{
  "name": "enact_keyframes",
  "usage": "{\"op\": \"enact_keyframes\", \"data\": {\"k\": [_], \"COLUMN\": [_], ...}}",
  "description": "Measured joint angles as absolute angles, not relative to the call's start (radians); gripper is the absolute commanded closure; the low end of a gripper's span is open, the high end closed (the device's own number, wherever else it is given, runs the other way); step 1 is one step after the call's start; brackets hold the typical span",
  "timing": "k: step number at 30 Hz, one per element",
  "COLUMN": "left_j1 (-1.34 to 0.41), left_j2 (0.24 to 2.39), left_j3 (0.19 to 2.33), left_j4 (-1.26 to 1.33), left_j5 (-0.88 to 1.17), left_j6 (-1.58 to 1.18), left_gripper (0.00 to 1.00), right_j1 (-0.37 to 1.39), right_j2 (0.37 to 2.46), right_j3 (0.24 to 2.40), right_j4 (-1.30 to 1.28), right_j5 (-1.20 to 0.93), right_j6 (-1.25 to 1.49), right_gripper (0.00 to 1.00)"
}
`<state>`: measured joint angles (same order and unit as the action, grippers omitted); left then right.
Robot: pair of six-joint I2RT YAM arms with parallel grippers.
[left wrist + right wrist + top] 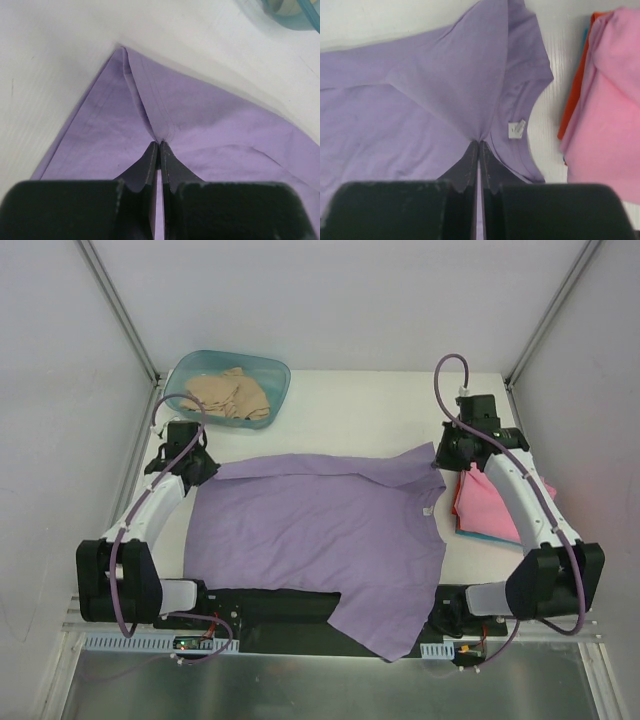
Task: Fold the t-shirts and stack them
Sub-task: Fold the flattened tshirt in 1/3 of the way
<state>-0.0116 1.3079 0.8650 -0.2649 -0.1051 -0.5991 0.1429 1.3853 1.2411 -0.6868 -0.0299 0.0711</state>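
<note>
Right now you have three t-shirts in view and two pincers, both clamped on the same one. Your lavender t-shirt (320,540) lies spread across the middle of the white tabletop (360,410), its near sleeve hanging over the front edge between the two arm bases. Your left pincer (196,468) has its fingers pressed together on a pinch of the lavender cloth at the far left corner; in the left wrist view that pincer (159,150) draws the fabric up into a ridge running to the corner. Your right pincer (452,453) is likewise closed tight on the shirt's far right corner, near the collar; the right wrist view shows that pincer (478,149) gripping a fold just beside the neckline, with one small white label (516,129) showing inside the collar.

Your pink t-shirt (485,505) lies folded on the right side of the tabletop, under the right arm, with an orange layer (577,75) and a sliver of blue showing at its left edge. Your tan t-shirt (230,395) sits crumpled inside the one teal tub (272,375) at the far left of the tabletop.
</note>
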Motion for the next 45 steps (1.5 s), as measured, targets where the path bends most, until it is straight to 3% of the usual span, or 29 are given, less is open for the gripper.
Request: {"op": "enact_keyframes", "data": {"k": [10,32,34,38,39,40,43,45], "left_j1": [-0.012,-0.012,-0.012,-0.012,-0.012,-0.012,-0.012,-0.012], "left_j2": [1.204,1.238,1.251,1.276,1.286,1.295,1.316,1.317], "left_j3": [0.854,0.852,0.841,0.824,0.824,0.824,0.824,0.828], "left_j4": [-0.413,-0.55,-0.551,-0.566,-0.567,-0.567,-0.567,-0.571], "left_j5": [-0.164,-0.246,-0.248,-0.262,-0.266,-0.268,-0.27,-0.267], "left_j6": [-0.647,-0.659,-0.672,-0.69,-0.691,-0.692,-0.696,-0.695], "left_gripper": [1.0,1.0,0.92,0.89,0.79,0.57,0.21,0.1], "right_j1": [0.143,0.143,0.143,0.143,0.143,0.143,0.146,0.147], "right_j2": [1.229,1.249,1.253,1.259,1.26,1.262,1.279,1.296], "right_j3": [1.163,1.068,1.047,1.039,1.039,1.039,1.042,1.054], "right_j4": [-0.845,-0.947,-0.947,-0.941,-0.934,-0.927,-0.909,-0.904], "right_j5": [-0.001,0.047,0.049,0.048,0.046,0.045,0.043,0.038], "right_j6": [0.064,0.048,0.049,0.051,0.051,0.052,0.053,0.057], "right_gripper": [0.99,0.97,0.97,0.97,0.98,0.98,0.98,0.98]}}
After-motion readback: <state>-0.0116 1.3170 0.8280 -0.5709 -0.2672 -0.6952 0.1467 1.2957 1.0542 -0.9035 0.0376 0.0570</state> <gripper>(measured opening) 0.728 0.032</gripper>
